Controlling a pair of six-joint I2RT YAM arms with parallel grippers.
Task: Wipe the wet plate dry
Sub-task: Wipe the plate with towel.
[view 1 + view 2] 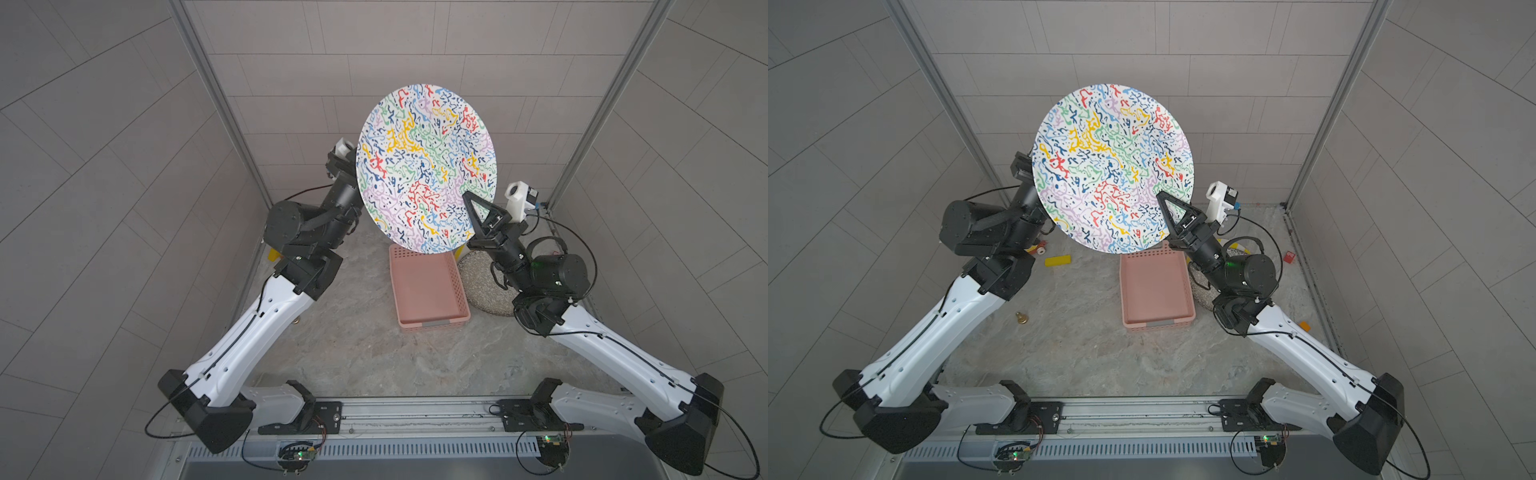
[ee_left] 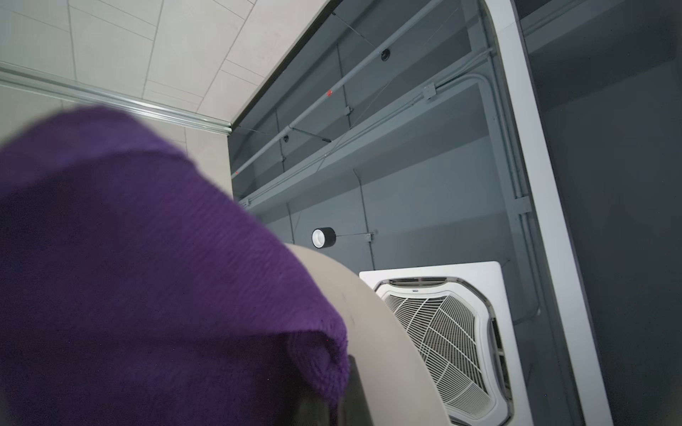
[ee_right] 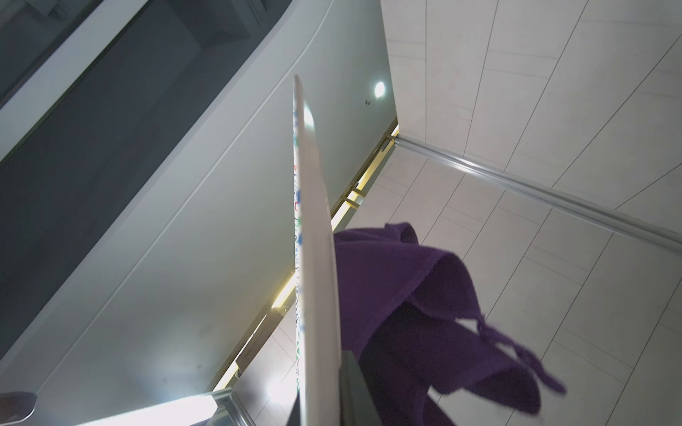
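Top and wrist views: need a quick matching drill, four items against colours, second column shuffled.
Items:
1. plate
2. basket
3. cloth
4. block

Colours:
A. purple
B. pink
C. yellow
D. white with many-coloured squiggles

Pairs: 1-D, 2-B, 3-A, 4-C

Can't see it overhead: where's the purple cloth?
Behind the plate, against its plain back on the left arm's side; the purple cloth shows only in the wrist views.
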